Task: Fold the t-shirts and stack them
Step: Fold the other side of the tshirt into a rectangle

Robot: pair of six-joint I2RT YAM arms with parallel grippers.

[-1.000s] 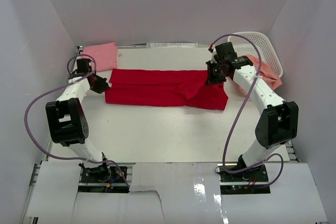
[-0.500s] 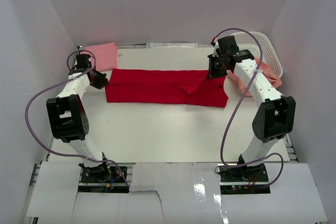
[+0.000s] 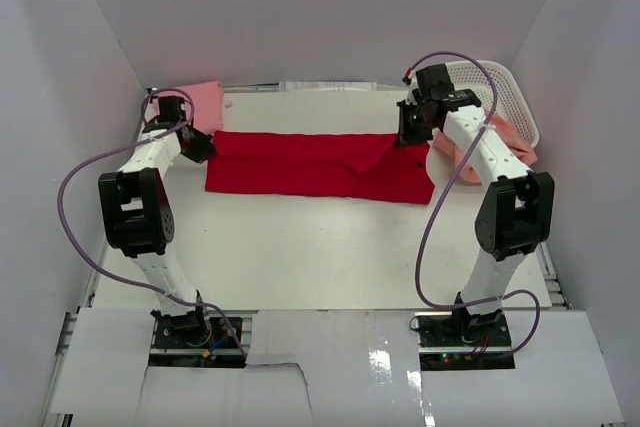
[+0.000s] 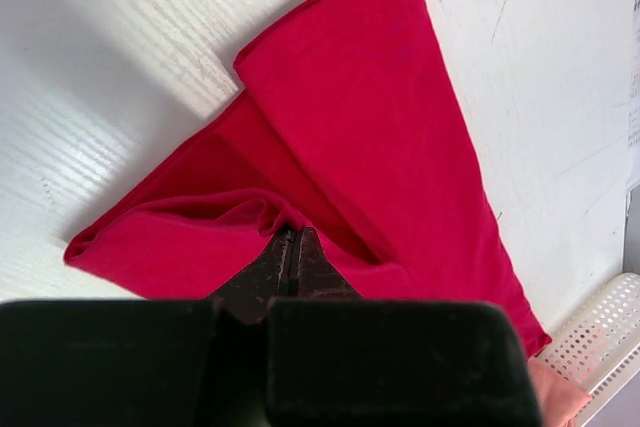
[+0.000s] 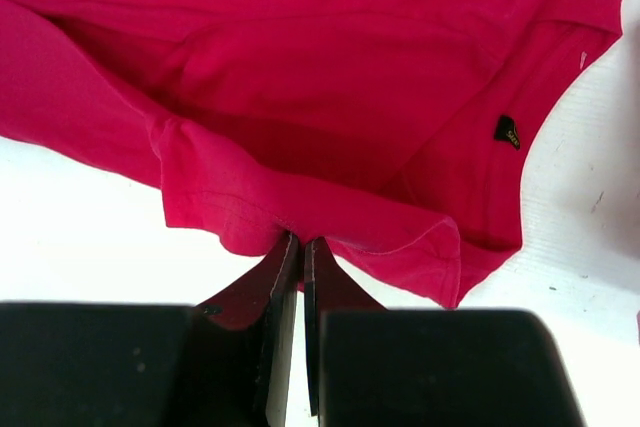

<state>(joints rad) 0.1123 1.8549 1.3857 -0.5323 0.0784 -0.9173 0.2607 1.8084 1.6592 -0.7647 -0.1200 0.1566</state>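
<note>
A pink shirt [image 3: 192, 103] lies folded in the far left corner, close to the side wall. Just in front of it the left gripper [image 3: 197, 144] is pinched tight on the left end of the red shirt [image 3: 300, 165], with cloth bunched between its tips. The red shirt stretches as one long band across the far half of the table [image 3: 300, 257]. Its near edge is fairly straight, and open white surface runs from there to the arm bases. The right gripper [image 3: 408, 137] is clamped on a raised fold at the shirt's far right corner. Behind that arm a white basket [image 3: 500, 82] fills the far right corner. A salmon shirt [image 3: 518, 145] lies at the basket's near rim, though it may be partly inside. In all there are three shirts and one basket.
</note>
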